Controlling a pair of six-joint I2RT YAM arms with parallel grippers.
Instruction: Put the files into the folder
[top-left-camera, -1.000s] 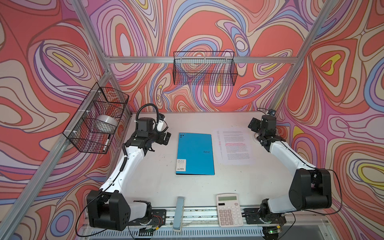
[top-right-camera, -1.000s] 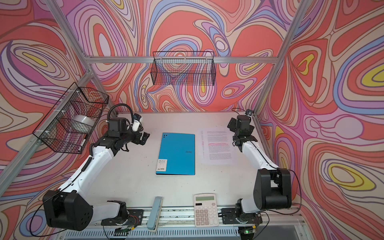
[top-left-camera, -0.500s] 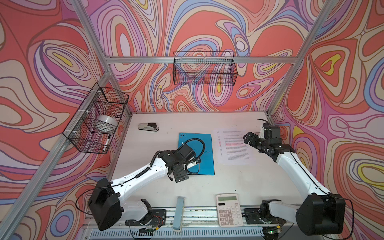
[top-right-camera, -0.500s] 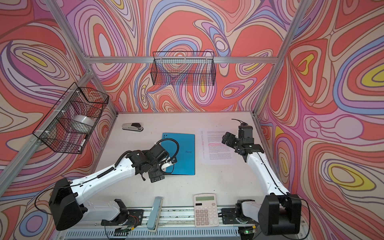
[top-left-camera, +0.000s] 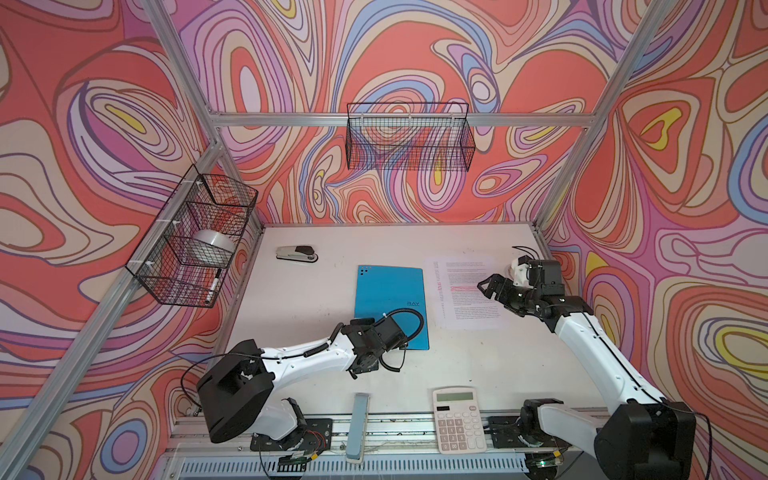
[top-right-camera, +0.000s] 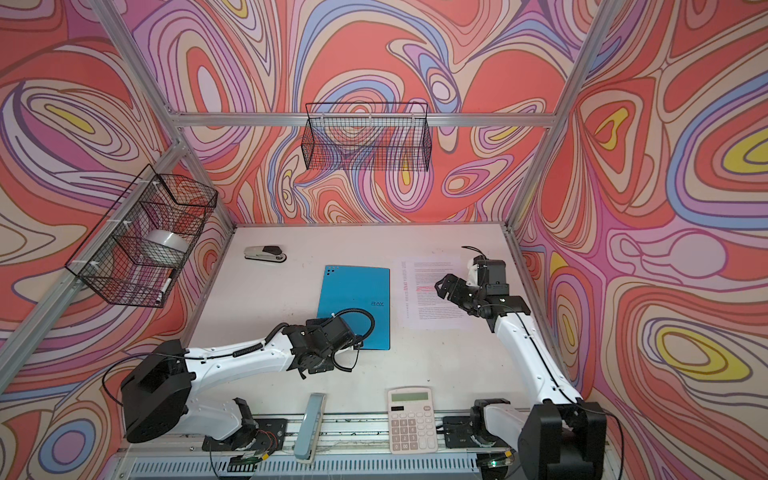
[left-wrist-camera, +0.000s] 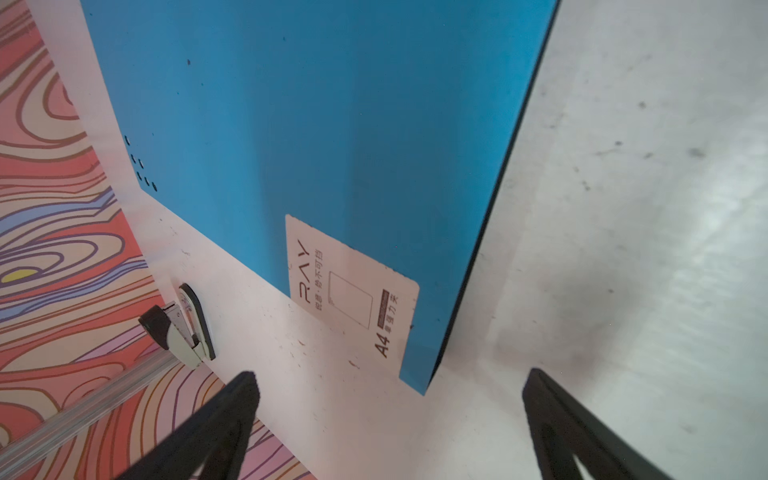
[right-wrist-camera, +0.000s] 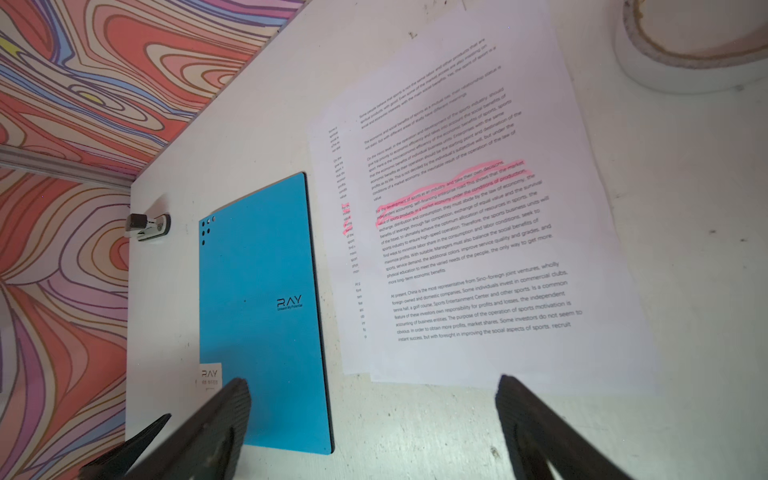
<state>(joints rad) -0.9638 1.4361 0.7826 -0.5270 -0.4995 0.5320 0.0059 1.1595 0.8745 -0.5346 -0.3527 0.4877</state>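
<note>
The blue folder lies shut and flat mid-table, its white label at the near left corner. The files, white printed sheets with a pink highlighted line, lie flat just right of it. My left gripper is open over the folder's near left corner, nothing between its fingers. My right gripper is open above the files' right part, empty. In the right wrist view the folder and the files lie side by side.
A stapler lies at the back left. A white calculator and a grey-blue bar sit at the front edge. A wire basket on the left wall holds a tape roll; another wire basket hangs on the back wall.
My left arm swung from the back left by the stapler down to the folder's near left corner. My right arm came forward over the files. Both grippers stayed open.
</note>
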